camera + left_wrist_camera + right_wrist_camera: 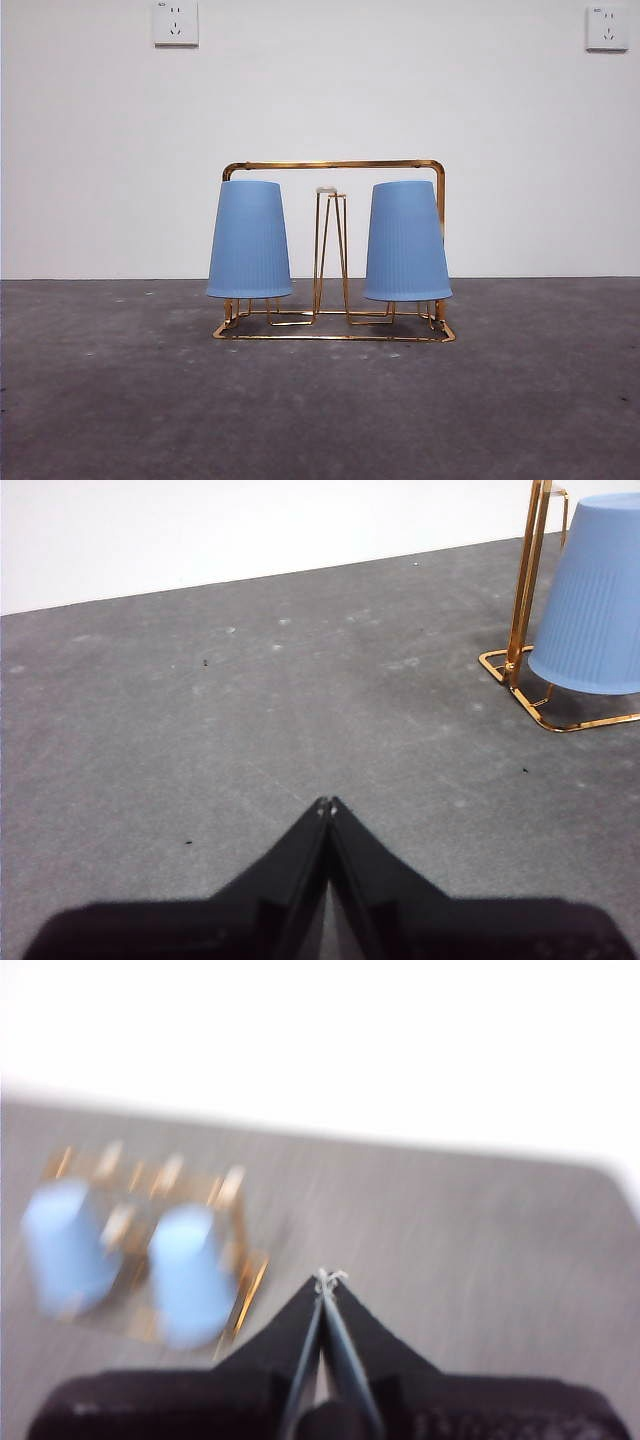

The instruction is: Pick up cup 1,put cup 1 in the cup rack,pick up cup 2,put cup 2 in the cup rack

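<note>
1. The left hand (328,805) is sitting clenched, its two black jaws meeting tip to tip with nothing between them, low over bare bench (250,710) and well off to one side of the cup rack (527,580).
2. The right hand (328,1278) is likewise pressed closed on nothing; its view is blurred, yet the jaw tips are clearly meeting, and it is looking down on the rack from higher up and some way off.
3. Neither hand is touching a cup or the rack, and neither is showing in the front view.
4. The cup rack (335,165) is standing on the grey bench (120,400) near the middle of the front view, its arched gold handle frame spanning the top.
5. One blue cup (249,240) is hanging upside down over prongs at one end, and the second blue cup (406,242) is doing the same at the other end.
6. The middle prongs (331,250), with their pale tips, are standing bare between them.
7. The cups are sitting mouth down, rims clear of the rack's base wire, likely because the prongs are carrying them from inside; that also lets them drain and stay put.
8. Judging by this, both placements are looking finished, and the hands are probably resting clear so as not to knock the light wire frame.
</note>
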Robot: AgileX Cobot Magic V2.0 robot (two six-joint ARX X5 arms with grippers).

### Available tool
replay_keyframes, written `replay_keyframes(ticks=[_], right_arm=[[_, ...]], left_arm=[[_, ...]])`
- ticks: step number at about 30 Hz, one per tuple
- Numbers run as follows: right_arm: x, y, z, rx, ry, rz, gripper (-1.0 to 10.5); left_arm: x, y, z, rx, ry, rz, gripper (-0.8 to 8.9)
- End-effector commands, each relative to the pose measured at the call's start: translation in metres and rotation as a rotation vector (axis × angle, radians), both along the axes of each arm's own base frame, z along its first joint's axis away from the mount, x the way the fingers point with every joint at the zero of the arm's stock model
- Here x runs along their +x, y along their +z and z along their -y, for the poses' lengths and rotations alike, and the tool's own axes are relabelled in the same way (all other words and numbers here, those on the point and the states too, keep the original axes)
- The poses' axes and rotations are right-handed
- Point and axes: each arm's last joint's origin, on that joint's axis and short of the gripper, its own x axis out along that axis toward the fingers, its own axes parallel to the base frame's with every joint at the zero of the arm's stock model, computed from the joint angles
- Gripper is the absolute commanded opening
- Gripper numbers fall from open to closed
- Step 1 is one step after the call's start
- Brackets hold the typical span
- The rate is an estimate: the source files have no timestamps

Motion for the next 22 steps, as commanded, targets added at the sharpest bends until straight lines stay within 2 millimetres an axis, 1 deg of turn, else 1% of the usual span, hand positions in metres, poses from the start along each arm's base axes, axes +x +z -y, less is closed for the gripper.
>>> replay_keyframes(ticks=[1, 3, 8, 11, 14, 17, 22], right_arm=[[0.011, -0.017, 0.0, -0.015, -0.01, 0.094, 0.0], [0.024, -0.043, 0.001, -0.007, -0.029, 0.15, 0.0], [0.045, -0.103, 0.005, -0.012, -0.093, 0.166, 0.0], [0.053, -0.141, 0.006, -0.016, -0.125, 0.166, 0.0], [0.057, -0.173, 0.006, -0.013, -0.126, 0.165, 0.0], [0.058, -0.2, 0.006, -0.014, -0.125, 0.151, 0.0], [0.06, -0.23, 0.006, -0.014, -0.125, 0.128, 0.0]], left_arm=[[0.0, -0.002, 0.0, -0.005, 0.004, -0.002, -0.03], [0.0, -0.002, 0.0, -0.005, 0.004, -0.002, -0.03], [0.0, -0.002, 0.0, -0.005, 0.004, -0.002, -0.03], [0.0, -0.002, 0.0, -0.006, 0.004, -0.002, -0.03], [0.0, -0.002, 0.0, -0.005, 0.004, -0.002, -0.03], [0.0, -0.002, 0.0, -0.006, 0.004, -0.002, -0.03], [0.0, -0.002, 0.0, -0.005, 0.004, -0.002, -0.03]])
